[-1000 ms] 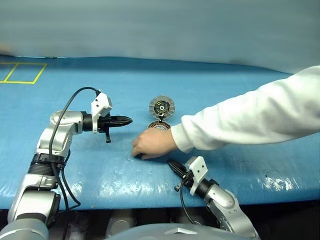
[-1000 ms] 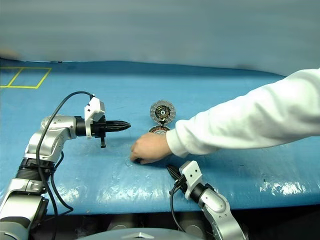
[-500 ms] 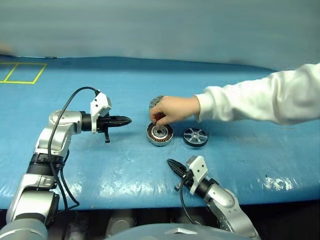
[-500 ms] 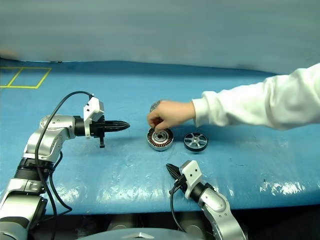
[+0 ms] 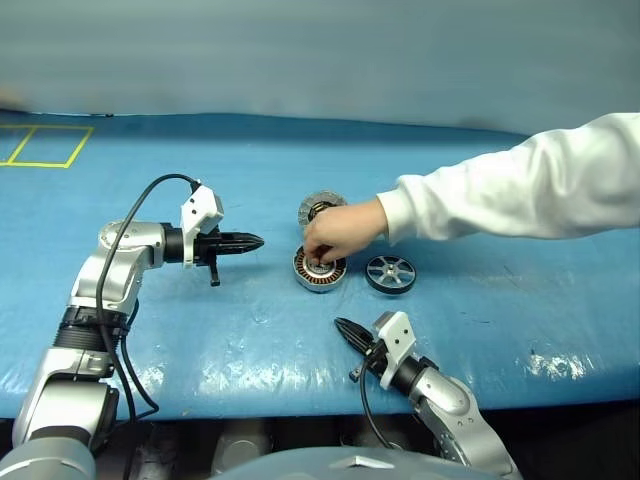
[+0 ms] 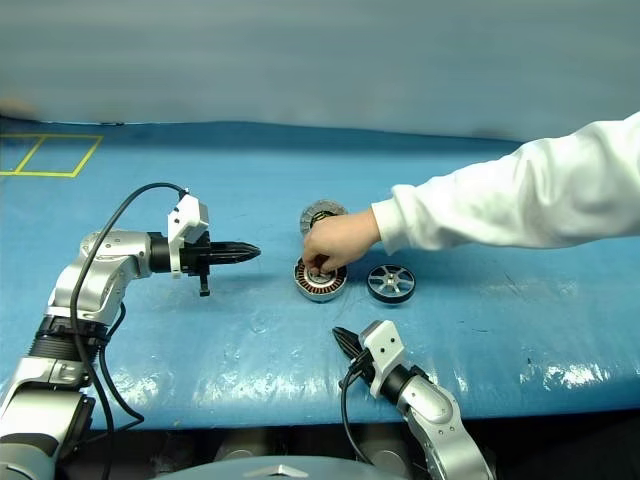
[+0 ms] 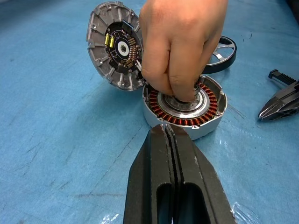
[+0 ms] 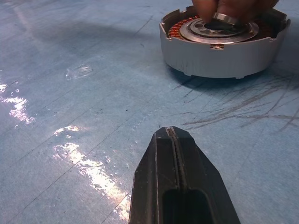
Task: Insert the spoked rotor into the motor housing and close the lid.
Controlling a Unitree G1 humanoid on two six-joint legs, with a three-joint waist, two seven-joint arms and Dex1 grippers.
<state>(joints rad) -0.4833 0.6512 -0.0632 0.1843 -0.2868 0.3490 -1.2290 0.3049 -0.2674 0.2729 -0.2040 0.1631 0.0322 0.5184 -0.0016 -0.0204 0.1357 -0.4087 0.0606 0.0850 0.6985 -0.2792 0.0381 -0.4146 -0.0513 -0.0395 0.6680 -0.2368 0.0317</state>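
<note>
Both pincers, left (image 5: pixel 255 241) and right (image 5: pixel 343 327), wait clenched and empty while a person's hand (image 5: pixel 338 233) between them readies the motor housing (image 7: pixel 187 109); next, grasp the spoked rotor (image 5: pixel 390 273).

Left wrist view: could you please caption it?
A person's hand presses on the copper-wound silver motor housing beside its open grey lid.

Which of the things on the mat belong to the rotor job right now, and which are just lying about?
Job:
- motor housing, a person's hand at its hub
- spoked rotor, on the mat beside the housing
- lid, open, tilted up at the housing's edge
- small metal ring in the person's fingertips

Lying about:
- yellow tape square on the blue mat
</note>
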